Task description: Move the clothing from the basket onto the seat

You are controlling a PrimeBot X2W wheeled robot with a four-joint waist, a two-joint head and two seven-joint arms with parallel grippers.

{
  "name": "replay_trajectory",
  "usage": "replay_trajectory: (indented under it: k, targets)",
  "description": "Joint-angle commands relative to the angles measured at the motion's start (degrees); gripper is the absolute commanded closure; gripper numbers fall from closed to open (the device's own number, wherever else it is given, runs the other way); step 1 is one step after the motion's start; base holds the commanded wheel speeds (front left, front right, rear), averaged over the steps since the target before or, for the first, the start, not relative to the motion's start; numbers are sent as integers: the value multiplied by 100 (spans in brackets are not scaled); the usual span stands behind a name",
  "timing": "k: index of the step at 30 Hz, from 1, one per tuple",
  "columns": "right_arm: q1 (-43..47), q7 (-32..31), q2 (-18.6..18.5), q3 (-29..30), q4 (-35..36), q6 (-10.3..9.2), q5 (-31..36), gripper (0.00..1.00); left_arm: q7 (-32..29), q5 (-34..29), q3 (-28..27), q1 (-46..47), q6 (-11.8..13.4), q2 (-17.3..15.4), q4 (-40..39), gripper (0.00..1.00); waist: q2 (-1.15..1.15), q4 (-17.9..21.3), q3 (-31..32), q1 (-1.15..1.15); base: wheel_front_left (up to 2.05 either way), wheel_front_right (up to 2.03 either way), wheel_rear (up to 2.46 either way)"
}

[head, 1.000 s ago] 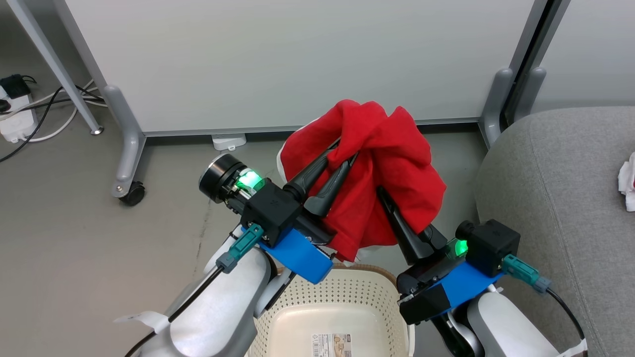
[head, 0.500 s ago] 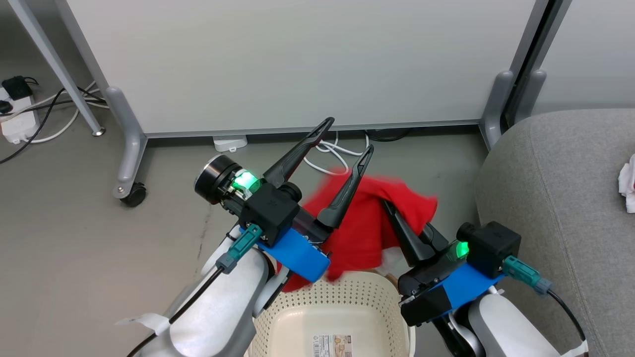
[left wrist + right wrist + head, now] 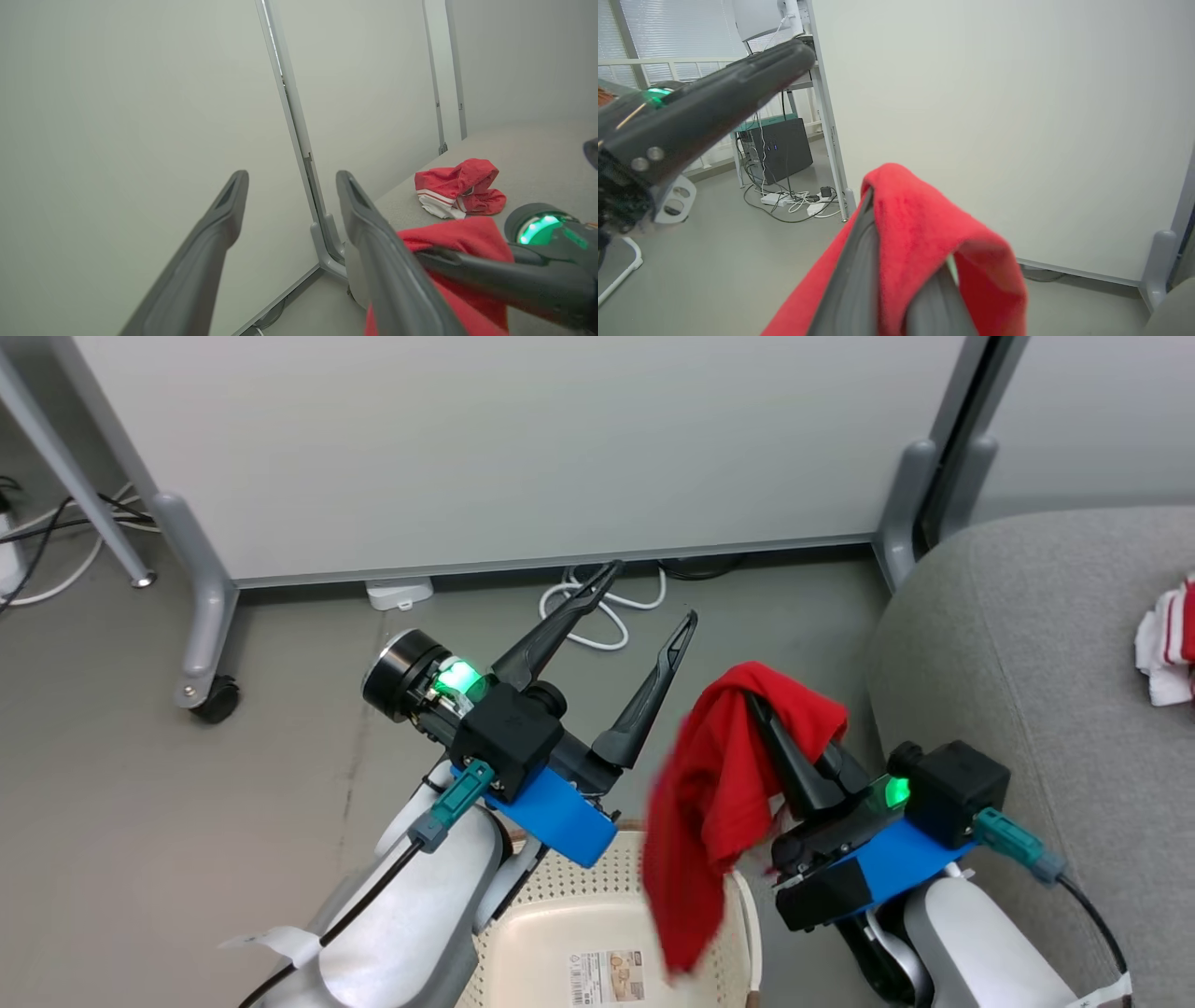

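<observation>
Left gripper (image 3: pixel 653 590): jaws spread wide and empty, pointing up toward the white partition (image 3: pixel 523 448). Below it, the visible part of the cream basket (image 3: pixel 597 887) holds only its paper label (image 3: pixel 607 975). The plain red garment (image 3: pixel 709 803) hangs above the basket's right rim with its long axis vertical. Its loose end points down and its top is pinched in the closed right gripper (image 3: pixel 758 705). On the grey sofa (image 3: pixel 1008 644) lies a red-and-white striped garment (image 3: pixel 1162 649). One piece appears delivered; one is left to carry across.

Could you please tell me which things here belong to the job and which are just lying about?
Job: red garment in the shut right gripper; basket; sofa; striped garment on it; open left gripper.
Lying about: white cable; partition; castor.
</observation>
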State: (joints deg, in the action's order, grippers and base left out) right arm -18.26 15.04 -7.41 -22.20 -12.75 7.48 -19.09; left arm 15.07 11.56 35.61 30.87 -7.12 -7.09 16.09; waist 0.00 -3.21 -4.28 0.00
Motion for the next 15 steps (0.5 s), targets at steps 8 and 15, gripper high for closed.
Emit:
replay_trajectory:
  k: [8,15]
  targets:
    - [-109,22,-34,442,233,3,154,100,14,-40,124,165,-37,-75,75,0,0,663,-417,0,0,0,0]
    - [-73,22,-18,860,448,3,261,100,14,-65,309,321,-30,-73,171,0,0,1170,-743,0,0,0,0]
